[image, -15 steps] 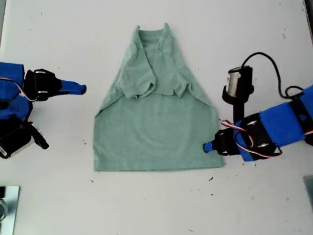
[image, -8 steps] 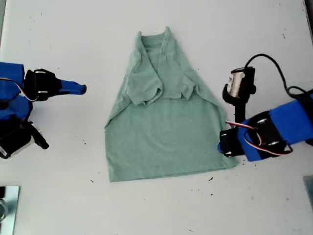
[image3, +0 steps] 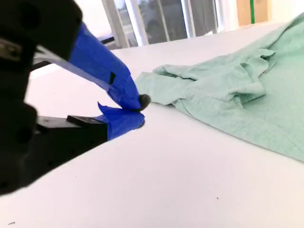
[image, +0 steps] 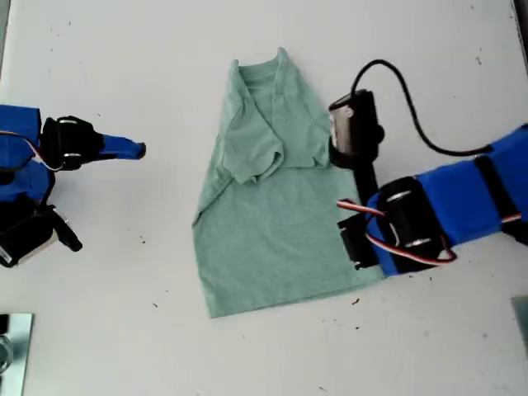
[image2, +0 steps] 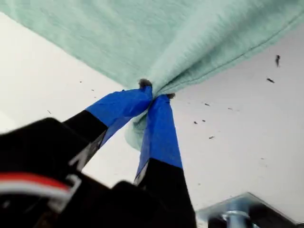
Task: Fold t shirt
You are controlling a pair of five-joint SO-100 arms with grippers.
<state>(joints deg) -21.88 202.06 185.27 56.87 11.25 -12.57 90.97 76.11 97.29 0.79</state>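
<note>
The pale sage-green t shirt (image: 272,239) lies on the white table, neck at the far end, both sleeves folded in over the chest. My first gripper (image2: 154,92) is shut on the shirt's hem (image2: 180,38), bunching the cloth at its blue-taped fingertips (image2: 161,123). In the exterior view that arm (image: 429,219) reaches in from the right over the shirt's near right corner, hiding the jaws. My second gripper (image: 139,150), at the exterior view's left, is shut on nothing and stands well apart from the shirt (image3: 228,90); its tips (image3: 140,111) meet just above the table.
A black cable (image: 396,78) loops from the first arm's wrist camera (image: 351,128). A metal bracket (image: 12,346) sits at the exterior view's lower left corner. Small dark specks dot the white table (image: 264,355).
My first gripper has dragged the hem corner, and the whole shirt slid toward the exterior view's right and skewed. That arm swung in over the shirt's right edge. The second arm stayed still.
</note>
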